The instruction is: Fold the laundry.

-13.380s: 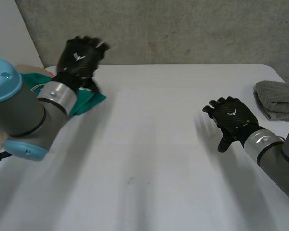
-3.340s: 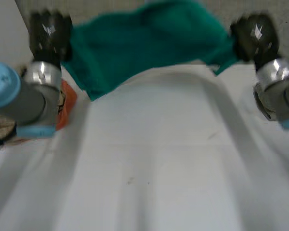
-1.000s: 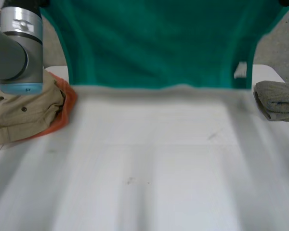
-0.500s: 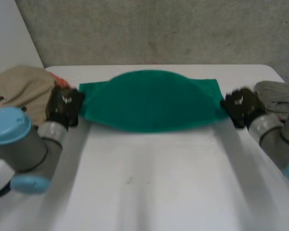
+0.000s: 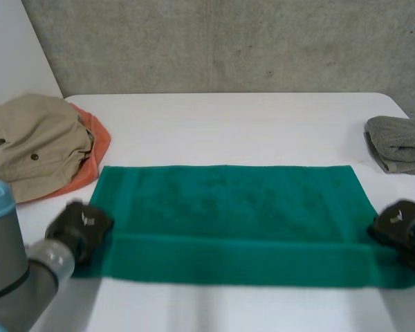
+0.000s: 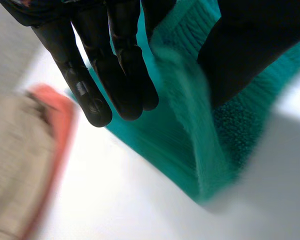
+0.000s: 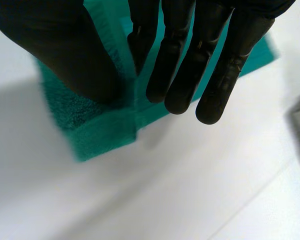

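A white table stands against a grey concrete wall. At its far left corner, a crumpled beige garment with a dark button lies on an orange cloth, whose edge shows along the garment's right side. A folded grey towel lies at the right edge, near the far corner.

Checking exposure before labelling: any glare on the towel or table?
Head view: even light, no glare on the green towel or white table. Left wrist view: table brightest past the fingertips of the left hand. Right wrist view: no hot spots on towel by the right hand.
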Motion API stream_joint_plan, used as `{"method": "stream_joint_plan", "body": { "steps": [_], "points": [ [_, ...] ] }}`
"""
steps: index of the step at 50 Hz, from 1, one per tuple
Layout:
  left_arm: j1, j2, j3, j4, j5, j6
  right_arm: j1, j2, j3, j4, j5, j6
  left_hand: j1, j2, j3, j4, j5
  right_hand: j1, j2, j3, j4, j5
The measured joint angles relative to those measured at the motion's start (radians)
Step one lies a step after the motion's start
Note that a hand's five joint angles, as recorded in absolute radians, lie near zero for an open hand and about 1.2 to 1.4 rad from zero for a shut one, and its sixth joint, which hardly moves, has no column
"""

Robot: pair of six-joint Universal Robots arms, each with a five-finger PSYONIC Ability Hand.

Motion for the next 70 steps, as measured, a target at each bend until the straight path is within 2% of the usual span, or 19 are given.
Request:
{"method": "stream_joint_plan", "body": {
  "steps": [5,13,23,26,27,28,29,30,31,32,34,43,47,57,59,62,64,66,70],
  "points": [
    [-0.004,-0.059,0.069,0.133,-0.001,-0.005,0.056,0.049,-0.058,-0.099,0.009,0.056,0.000,0.000,0.000,0.000,0.000,0.000,0.000,0.000,0.000,0.000],
    [-0.017,-0.324,0.299,0.373,-0.012,-0.007,0.192,0.267,-0.233,-0.487,0.068,0.120,0.000,0.000,0.000,0.000,0.000,0.000,0.000,0.000,0.000,0.000],
    [-0.028,-0.570,0.582,0.445,-0.073,-0.005,0.256,0.541,-0.468,-0.736,0.128,0.106,0.000,-0.006,-0.005,-0.007,0.000,0.000,0.000,0.000,0.000,0.000],
    [-0.034,-0.606,0.629,0.452,-0.079,-0.006,0.261,0.582,-0.511,-0.748,0.134,0.109,-0.169,-0.160,-0.157,-0.163,-0.145,-0.001,-0.003,-0.003,-0.003,-0.002],
    [-0.036,-0.616,0.642,0.454,-0.080,-0.006,0.266,0.613,-0.546,-0.755,0.142,0.115,-0.585,-0.521,-0.512,-0.526,-0.502,-0.261,-0.268,-0.270,-0.273,-0.252],
    [-0.039,-0.621,0.649,0.456,-0.080,-0.006,0.268,0.623,-0.557,-0.757,0.147,0.117,-0.788,-0.708,-0.695,-0.715,-0.689,-0.261,-0.268,-0.270,-0.273,-0.252],
    [-0.042,-0.625,0.655,0.459,-0.081,-0.007,0.271,0.634,-0.569,-0.758,0.153,0.120,-0.788,-0.708,-0.695,-0.715,-0.689,-0.261,-0.268,-0.270,-0.273,-0.252],
    [-0.045,-0.627,0.657,0.461,-0.081,-0.007,0.274,0.639,-0.576,-0.759,0.158,0.124,-0.788,-0.708,-0.695,-0.715,-0.689,-0.608,-0.634,-0.630,-0.631,-0.606],
    [-0.053,-0.628,0.659,0.464,-0.080,-0.007,0.276,0.641,-0.579,-0.759,0.163,0.128,-0.788,-0.708,-0.695,-0.715,-0.689,-0.737,-0.840,-0.824,-0.826,-0.800],
    [-0.059,-0.627,0.658,0.466,-0.080,-0.008,0.283,0.641,-0.582,-0.758,0.175,0.142,-0.911,-0.945,-0.936,-0.947,-0.897,-0.792,-0.938,-0.939,-0.940,-0.913],
    [-0.074,-0.621,0.650,0.470,-0.079,-0.008,0.290,0.624,-0.570,-0.755,0.190,0.175,-0.931,-0.992,-0.981,-0.996,-0.931,-0.795,-0.954,-0.965,-0.954,-0.933],
    [-0.115,-0.505,0.545,0.475,-0.078,-0.013,0.290,0.405,-0.414,-0.705,0.198,0.411,-0.931,-0.994,-0.981,-0.997,-0.931,-0.795,-0.954,-0.965,-0.954,-0.936],
    [-0.128,-0.407,0.445,0.475,-0.077,-0.047,0.263,0.268,-0.311,-0.576,0.157,0.526,-0.931,-0.994,-0.981,-0.997,-0.931,-0.795,-0.954,-0.965,-0.954,-0.936],
    [-0.145,-0.329,0.315,0.476,-0.074,-0.137,0.160,0.245,-0.204,-0.361,0.069,0.555,-0.931,-0.994,-0.981,-0.997,-0.931,-0.793,-0.951,-0.961,-0.952,-0.935],
    [-0.147,-0.329,0.303,0.476,-0.074,-0.144,0.150,0.264,-0.196,-0.370,0.065,0.551,-0.931,-0.994,-0.981,-0.997,-0.931,-0.744,-0.884,-0.897,-0.900,-0.878],
    [-0.147,-0.332,0.295,0.476,-0.074,-0.146,0.131,0.306,-0.190,-0.411,0.062,0.542,-0.931,-0.994,-0.981,-0.997,-0.931,-0.420,-0.536,-0.562,-0.571,-0.572],
    [-0.147,-0.333,0.294,0.476,-0.074,-0.146,0.121,0.326,-0.193,-0.435,0.064,0.539,-0.931,-0.994,-0.981,-0.997,-0.931,-0.090,-0.144,-0.162,-0.187,-0.207],
    [-0.146,-0.333,0.293,0.476,-0.074,-0.146,0.108,0.339,-0.197,-0.455,0.070,0.536,-0.931,-0.994,-0.981,-0.997,-0.931,-0.019,-0.011,-0.024,-0.029,-0.049],
    [-0.145,-0.322,0.286,0.475,-0.074,-0.144,0.066,0.336,-0.194,-0.478,0.084,0.518,-0.931,-0.994,-0.981,-0.997,-0.931,-0.017,-0.001,-0.001,0.000,-0.024]
  ]
}}
